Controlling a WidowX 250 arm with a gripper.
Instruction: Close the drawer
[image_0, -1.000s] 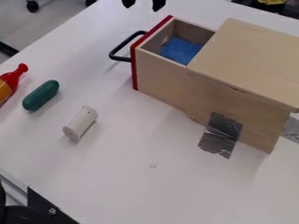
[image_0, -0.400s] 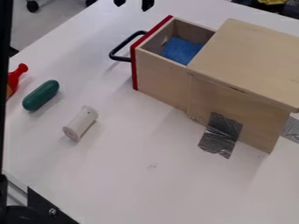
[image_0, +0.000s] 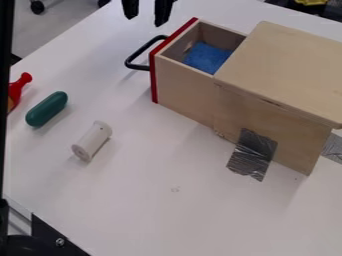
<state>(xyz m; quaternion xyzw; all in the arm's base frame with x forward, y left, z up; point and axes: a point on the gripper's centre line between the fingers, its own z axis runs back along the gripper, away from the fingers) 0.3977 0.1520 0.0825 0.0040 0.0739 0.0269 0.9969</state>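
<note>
box (image_0: 287, 65): 1 | drawer (image_0: 184, 85): 1 | handle (image_0: 139, 50): 1 | blue pad (image_0: 207, 57): 1 | capsule (image_0: 47, 109): 1 | cylinder (image_0: 92, 140): 1 | bottle (image_0: 18, 89): 1 | tape pieces (image_0: 252, 154): 2

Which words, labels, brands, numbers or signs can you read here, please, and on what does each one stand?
None can be read: the wooden box, the drawer's red front, the white cylinder and the green capsule-shaped object show no legible text.

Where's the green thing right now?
The green capsule-shaped piece lies on the table's left side, between the red bottle-like thing and the white cylinder.
</note>
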